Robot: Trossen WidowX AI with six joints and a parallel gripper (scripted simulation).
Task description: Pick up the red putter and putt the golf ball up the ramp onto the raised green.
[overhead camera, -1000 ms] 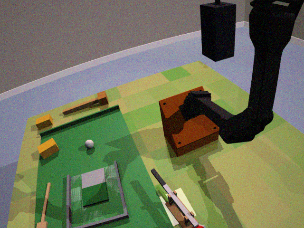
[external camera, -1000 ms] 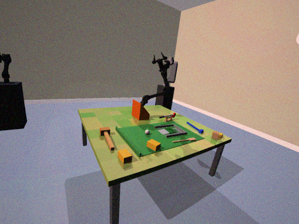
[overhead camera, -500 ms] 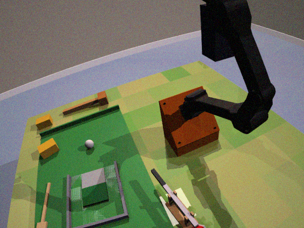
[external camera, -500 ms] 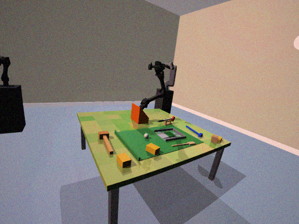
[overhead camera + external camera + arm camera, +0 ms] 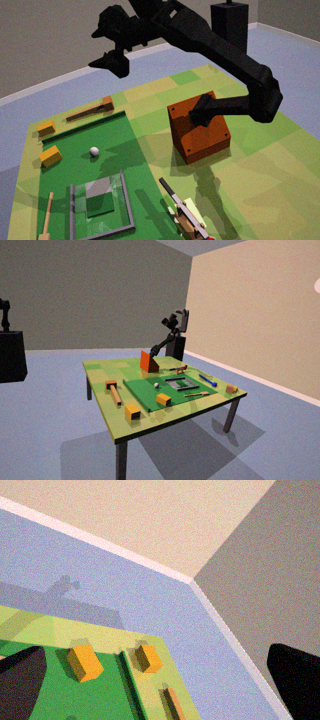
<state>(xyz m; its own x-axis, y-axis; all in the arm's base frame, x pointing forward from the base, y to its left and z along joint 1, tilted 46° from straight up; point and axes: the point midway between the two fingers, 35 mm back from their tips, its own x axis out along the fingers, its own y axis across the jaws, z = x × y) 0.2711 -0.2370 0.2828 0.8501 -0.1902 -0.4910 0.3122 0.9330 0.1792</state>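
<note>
The red putter [image 5: 180,204] [image 5: 179,367] lies across a small wooden stand at the table's near right in the top view, its red head at the frame's bottom edge. The white golf ball [image 5: 94,151] [image 5: 156,385] rests on the dark green mat [image 5: 77,167] [image 5: 140,392]. The grey ramp [image 5: 98,187] leads to the raised green [image 5: 99,205] [image 5: 183,383] inside a grey wall frame [image 5: 126,196]. My gripper [image 5: 90,49] [image 5: 166,322] [image 5: 160,656] is open and empty, high above the table's far side, well away from the putter.
The arm's orange-brown base block [image 5: 204,139] [image 5: 148,362] stands mid-table. Two orange blocks [image 5: 46,127] [image 5: 50,155], a wooden mallet [image 5: 90,109], a wooden putter [image 5: 47,214], a blue putter [image 5: 207,380] and a small tan block [image 5: 231,388] lie around the mat. A black pedestal [image 5: 229,23] stands behind the table.
</note>
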